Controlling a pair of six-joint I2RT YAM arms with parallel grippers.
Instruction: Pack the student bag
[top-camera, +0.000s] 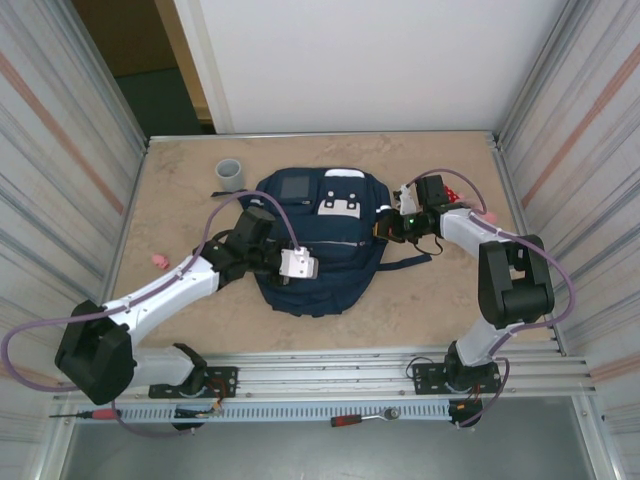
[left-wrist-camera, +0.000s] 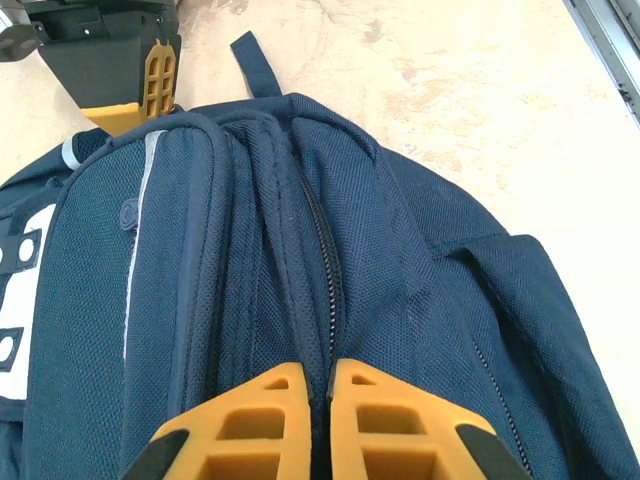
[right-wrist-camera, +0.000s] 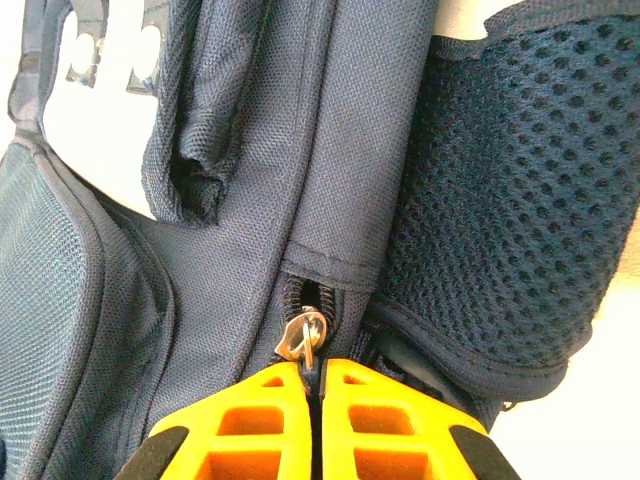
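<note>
Student bag (top-camera: 315, 250) flat at centre of the beige mottled tabletop (top-camera: 400, 310); both claws pinched shut on it.

Top view: my left claw (top-camera: 275, 262) sits on the bag's lower-left side, my right claw (top-camera: 392, 228) at its right edge. Left wrist view: my ribbed orange tips meet at bottom centre on the dark zip line (left-wrist-camera: 325, 260), which runs up between rounded folds of coarse navy weave. Right wrist view: tips closed at bottom centre, with a small metal zipper pull (right-wrist-camera: 300, 338) touching them and an open-mesh pocket (right-wrist-camera: 520, 200) at right. The bag is navy, with white patches (top-camera: 343, 205) and a thin pale stripe (left-wrist-camera: 140, 250).
</note>
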